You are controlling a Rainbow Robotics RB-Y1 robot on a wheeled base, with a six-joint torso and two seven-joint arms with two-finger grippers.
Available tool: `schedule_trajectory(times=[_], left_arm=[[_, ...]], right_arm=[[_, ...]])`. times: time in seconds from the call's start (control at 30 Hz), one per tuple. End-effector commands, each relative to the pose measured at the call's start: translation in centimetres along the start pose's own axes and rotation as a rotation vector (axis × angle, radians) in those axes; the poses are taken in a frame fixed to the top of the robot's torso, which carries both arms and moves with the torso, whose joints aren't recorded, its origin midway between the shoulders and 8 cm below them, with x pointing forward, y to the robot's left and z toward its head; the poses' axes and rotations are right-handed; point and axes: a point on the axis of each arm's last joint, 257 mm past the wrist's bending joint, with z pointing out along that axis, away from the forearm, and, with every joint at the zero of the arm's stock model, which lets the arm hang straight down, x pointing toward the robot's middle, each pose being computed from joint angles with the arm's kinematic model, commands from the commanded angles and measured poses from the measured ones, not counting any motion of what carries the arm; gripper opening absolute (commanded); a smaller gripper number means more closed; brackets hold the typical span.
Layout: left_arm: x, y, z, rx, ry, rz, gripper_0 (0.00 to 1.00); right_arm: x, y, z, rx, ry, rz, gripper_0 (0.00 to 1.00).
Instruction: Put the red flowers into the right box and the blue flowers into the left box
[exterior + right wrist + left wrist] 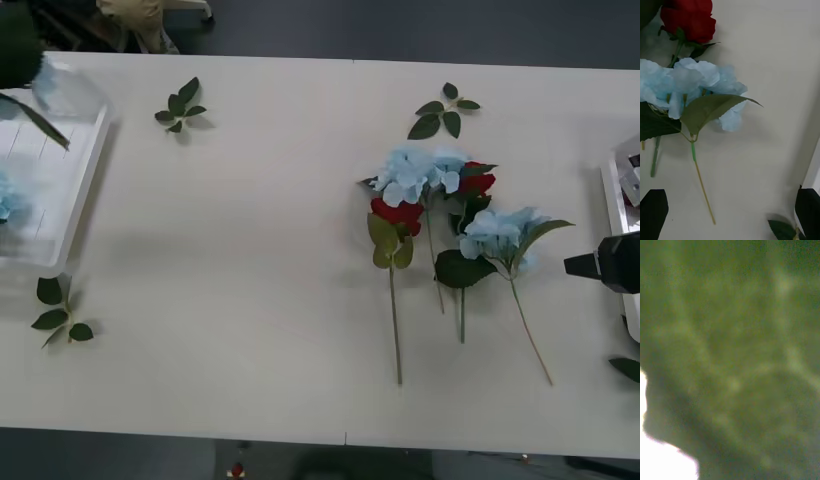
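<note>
Worktop (pixel 250 250): pale, with flowers grouped right of centre.

Blue flowers (pixel 420 170): 2 lie on the worktop, stems pointing toward the robot. One cluster sits at the top of the group; the other (pixel 497 232) lies just to its right and nearer the robot, a large green leaf across it. More pale blue petals (pixel 10 195) rest inside the left box.

Red flowers (pixel 398 214): 2 roses. One lies just below the upper blue cluster, its stem running toward the robot; the other (pixel 476 182) touches that cluster's right side.

Left box (pixel 85 175): white ribbed tray at the worktop's left edge, with a blue cluster in it.

Right box (pixel 612 195): white rim at the right edge.

Right gripper (pixel 730 210): black, near the right edge beside the right box. Jaws spread apart, holding nothing, above the worktop near the right-hand blue flower's stem.

Left gripper: jaw state cannot be told; its wrist camera is covered by a blurred green leaf (pixel 733 352).

Leaf sprigs (pixel 180 105): loose, at far left, far right (pixel 442 110) and near left (pixel 58 315).
</note>
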Motion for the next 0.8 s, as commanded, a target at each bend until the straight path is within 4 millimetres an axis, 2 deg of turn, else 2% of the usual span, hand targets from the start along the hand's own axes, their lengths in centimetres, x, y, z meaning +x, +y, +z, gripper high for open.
schedule_trajectory(times=[0.03, 0.1, 0.17, 0.27, 0.43, 0.53, 0.63, 0.67, 0.7, 0.73, 0.8], left_arm=[[1.2, 5.8, 1.4, -0.138, 0.033, 0.071, 0.00], [1.5, 7.7, 3.4, -0.183, 0.046, 0.101, 0.00], [1.2, 8.0, 5.3, -0.192, 0.040, 0.112, 0.00], [0.1, 6.8, 8.8, -0.191, 0.028, 0.134, 0.00], [-1.1, 7.4, 13.7, -0.293, 0.005, 0.086, 0.00], [-1.4, 7.4, 15.1, -0.321, -0.013, 0.082, 0.00], [-1.8, 7.7, 15.6, -0.355, -0.028, 0.079, 0.03], [-1.9, 7.8, 15.7, -0.367, -0.031, 0.079, 0.22], [-1.9, 7.7, 15.8, -0.371, -0.031, 0.074, 0.47], [-1.8, 7.7, 15.9, -0.369, -0.029, 0.075, 0.65], [-2.0, 7.7, 15.9, -0.370, -0.033, 0.078, 0.78]], right_arm=[[0.2, 1.5, -0.1, 0.022, 0.003, -0.017, 1.00], [0.5, 2.3, 0.7, 0.032, 0.011, -0.062, 1.00], [0.9, 2.9, 1.4, 0.035, 0.018, -0.096, 1.00], [1.2, 3.7, 2.5, 0.052, 0.023, -0.158, 1.00], [1.1, 4.9, 4.3, 0.040, 0.012, -0.193, 1.00], [1.0, 4.8, 5.0, 0.039, -0.003, -0.191, 1.00], [1.2, 4.7, 5.9, 0.031, -0.009, -0.184, 1.00], [1.3, 4.6, 6.3, 0.029, -0.015, -0.178, 1.00], [1.3, 4.5, 6.6, 0.027, -0.019, -0.177, 1.00], [1.3, 4.2, 6.8, 0.031, -0.021, -0.174, 1.00], [1.3, 3.7, 7.1, 0.038, -0.024, -0.171, 1.00]])
